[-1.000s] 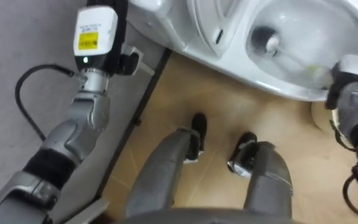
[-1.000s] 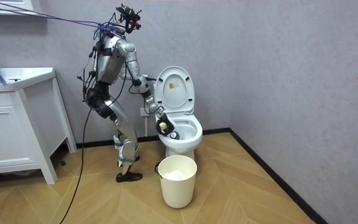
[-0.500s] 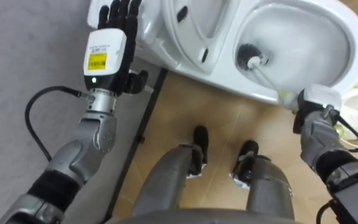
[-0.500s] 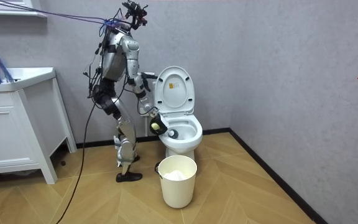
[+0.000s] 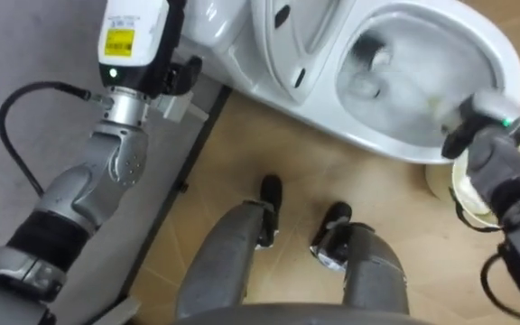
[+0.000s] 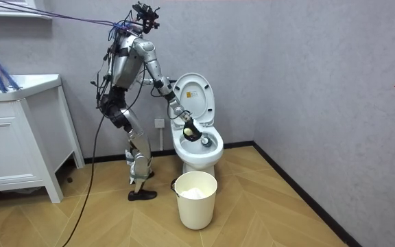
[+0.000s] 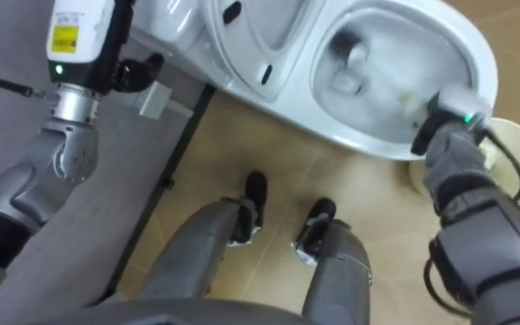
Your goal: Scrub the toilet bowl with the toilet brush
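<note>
A white toilet (image 5: 368, 144) with its lid (image 5: 301, 36) up fills the top of the eye views. The toilet brush's head (image 5: 371, 61) is a blur deep in the bowl, and its pale handle runs back to the right rim. There my right hand (image 5: 484, 113) is shut on the handle. My left hand (image 5: 134, 36) is raised beside the tank by the grey wall, its fingers cut off by the top edge. In the room view I stand at the toilet's (image 6: 199, 147) left, leaning in, with my right hand (image 6: 189, 129) over the bowl.
A white waste bin (image 6: 196, 199) holding crumpled paper stands on the wood floor in front of the toilet and shows under my right forearm as the bin (image 5: 459, 185). A wall socket (image 7: 156, 99) sits low by the tank. A white cabinet (image 6: 12, 144) stands at the room view's left.
My right arm has lifted from the bowl's side to over the bowl, and the brush head has swept across inside. My left hand has moved higher in the eye view, cutting off its fingers.
</note>
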{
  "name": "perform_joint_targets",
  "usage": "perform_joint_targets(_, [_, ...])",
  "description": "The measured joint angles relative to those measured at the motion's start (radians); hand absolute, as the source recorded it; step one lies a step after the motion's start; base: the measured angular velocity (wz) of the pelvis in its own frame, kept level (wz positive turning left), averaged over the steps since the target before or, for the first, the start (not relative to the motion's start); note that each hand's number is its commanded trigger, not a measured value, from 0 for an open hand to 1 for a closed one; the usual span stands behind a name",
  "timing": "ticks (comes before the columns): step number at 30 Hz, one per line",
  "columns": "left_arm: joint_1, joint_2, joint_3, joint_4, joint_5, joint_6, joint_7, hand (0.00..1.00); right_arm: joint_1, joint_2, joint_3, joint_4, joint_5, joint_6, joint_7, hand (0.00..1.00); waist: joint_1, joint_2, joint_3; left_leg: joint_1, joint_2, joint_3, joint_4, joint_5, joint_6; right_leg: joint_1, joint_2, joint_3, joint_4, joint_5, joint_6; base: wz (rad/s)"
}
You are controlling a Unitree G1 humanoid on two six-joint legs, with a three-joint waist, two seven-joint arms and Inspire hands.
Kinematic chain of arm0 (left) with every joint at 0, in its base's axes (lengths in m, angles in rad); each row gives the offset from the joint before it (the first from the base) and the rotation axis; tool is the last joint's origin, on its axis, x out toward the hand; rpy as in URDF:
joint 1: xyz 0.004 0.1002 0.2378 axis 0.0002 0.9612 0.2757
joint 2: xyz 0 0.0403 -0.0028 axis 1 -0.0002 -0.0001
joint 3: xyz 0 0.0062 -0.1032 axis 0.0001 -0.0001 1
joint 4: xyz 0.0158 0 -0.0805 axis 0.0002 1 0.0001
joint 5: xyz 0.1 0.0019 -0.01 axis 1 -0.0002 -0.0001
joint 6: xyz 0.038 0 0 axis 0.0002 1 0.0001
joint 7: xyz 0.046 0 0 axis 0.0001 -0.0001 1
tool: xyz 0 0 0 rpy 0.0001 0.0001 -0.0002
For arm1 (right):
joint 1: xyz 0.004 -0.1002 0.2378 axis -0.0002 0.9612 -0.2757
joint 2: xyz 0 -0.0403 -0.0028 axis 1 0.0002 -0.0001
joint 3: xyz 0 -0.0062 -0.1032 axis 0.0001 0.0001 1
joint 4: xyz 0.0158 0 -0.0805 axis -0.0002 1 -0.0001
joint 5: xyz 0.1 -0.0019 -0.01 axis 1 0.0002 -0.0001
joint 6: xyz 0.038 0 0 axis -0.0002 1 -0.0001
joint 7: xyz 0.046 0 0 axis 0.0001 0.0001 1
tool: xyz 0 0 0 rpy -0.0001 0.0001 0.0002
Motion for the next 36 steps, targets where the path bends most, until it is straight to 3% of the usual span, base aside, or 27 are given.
perform_joint_targets(6, [-0.09, -0.004, 0.0, 0.085, -0.001, 0.033, 0.012, 0.0, -0.019, 0.0, -0.001, 0.015, 0.176, 0.0, 0.023, 1.0, -0.009, -0.005, -0.0002, -0.003, -0.022, 0.022, 0.008, 0.013, 0.02, -0.035, -0.032, 0.032, 0.058, -0.007, 0.011, -0.05])
perform_joint_targets(10, [-0.092, -0.032, 0.0, 0.096, -0.001, 0.065, 0.006, 0.0, -0.019, 0.005, -0.003, 0.015, 0.305, 0.004, 0.05, 1.0, -0.01, -0.002, -0.0014, -0.011, -0.025, 0.031, 0.008, 0.015, 0.023, -0.053, -0.037, 0.044, 0.077, -0.002, 0.013, -0.04])
perform_joint_targets(16, [-0.091, -0.036, 0.022, 0.096, -0.002, 0.084, -0.022, 0.0, -0.012, 0.022, -0.06, 0.016, 0.455, 0.017, 0.135, 1.0, -0.012, 0.008, -0.0028, -0.012, -0.025, 0.022, 0.023, 0.017, 0.021, -0.049, -0.036, 0.04, 0.086, -0.003, 0.007, 0.04])
perform_joint_targets(19, [-0.073, -0.037, 0.027, 0.098, -0.034, 0.08, -0.037, 0.0, 0.013, 0.022, -0.064, 0.017, 0.487, 0.016, 0.176, 1.0, -0.016, 0.011, -0.0022, 0.024, -0.028, 0.022, 0.011, 0.017, 0.021, -0.016, -0.038, 0.04, 0.079, -0.007, 0.01, 0.0])
perform_joint_targets(25, [0.043, -0.042, 0.085, 0.106, -0.036, 0.073, -0.097, 0.0, 0.092, 0.02, -0.117, 0.009, 0.485, -0.023, 0.231, 1.0, -0.035, 0.013, -0.0044, 0.119, -0.022, 0.017, -0.046, 0.017, 0.018, 0.09, -0.025, 0.012, 0.005, -0.002, 0.014, 0.02])
perform_joint_targets(27, [0.107, -0.047, 0.102, 0.102, -0.022, 0.066, -0.108, 0.0, 0.166, 0.018, -0.152, -0.023, 0.482, -0.048, 0.24, 1.0, -0.044, 0.008, -0.0112, 0.162, -0.026, 0.011, -0.074, 0.016, 0.016, 0.136, -0.02, 0.009, -0.023, -0.003, 0.023, 0.09])
perform_joint_targets(28, [0.157, -0.05, 0.103, 0.097, -0.02, 0.061, -0.11, 0.0, 0.226, 0.019, -0.157, -0.035, 0.482, -0.071, 0.246, 1.0, -0.047, 0.004, -0.0241, 0.189, -0.026, 0.006, -0.09, 0.014, 0.014, 0.169, -0.015, 0.001, -0.048, -0.003, 0.027, 0.12])
perform_joint_targets(29, [0.217, -0.061, 0.111, 0.084, -0.016, 0.061, -0.112, 0.0, 0.302, 0.022, -0.183, -0.065, 0.483, -0.091, 0.248, 1.0, -0.051, -0.003, -0.0422, 0.216, -0.027, 0.003, -0.109, 0.012, 0.012, 0.202, -0.011, -0.009, -0.073, -0.004, 0.031, 0.17])
perform_joint_targets(30, [0.285, -0.081, 0.134, 0.073, 0.006, 0.062, -0.117, 0.0, 0.371, 0.031, -0.223, -0.074, 0.484, -0.118, 0.251, 1.0, -0.067, -0.009, -0.0472, 0.258, -0.03, -0.005, -0.125, 0.011, 0.011, 0.255, -0.005, -0.019, -0.103, -0.005, 0.037, 0.18])
perform_joint_targets(31, [0.317, -0.088, 0.144, 0.066, 0.01, 0.063, -0.125, 0.0, 0.402, 0.035, -0.241, -0.074, 0.485, -0.128, 0.253, 1.0, -0.075, -0.013, -0.0504, 0.282, -0.031, -0.007, -0.134, 0.011, 0.01, 0.282, -0.002, -0.021, -0.118, -0.006, 0.041, 0.23])
perform_joint_targets(32, [0.39, -0.104, 0.175, 0.055, 0.009, 0.062, -0.144, 0.0, 0.474, 0.045, -0.286, -0.08, 0.498, -0.136, 0.254, 1.0, -0.089, -0.027, -0.0621, 0.333, -0.035, -0.008, -0.16, 0.01, 0.01, 0.339, 0.003, -0.023, -0.151, -0.01, 0.049, 0.13])
perform_joint_targets(34, [0.48, -0.112, 0.203, 0.035, 0.009, 0.062, -0.157, 0.0, 0.581, 0.058, -0.331, -0.099, 0.535, -0.136, 0.251, 1.0, -0.093, -0.053, -0.077, 0.409, -0.033, -0.01, -0.193, 0.006, 0.003, 0.422, 0.018, -0.025, -0.209, -0.006, 0.056, 0.02])
perform_joint_targets(36, [0.575, -0.119, 0.255, 0.029, 0.01, 0.054, -0.171, 0.0, 0.679, 0.078, -0.395, -0.102, 0.556, -0.139, 0.251, 1.0, -0.115, -0.077, -0.0866, 0.49, -0.027, -0.021, -0.213, -0.008, -0.007, 0.53, 0.04, -0.038, -0.28, -0.001, 0.062, 0.06])
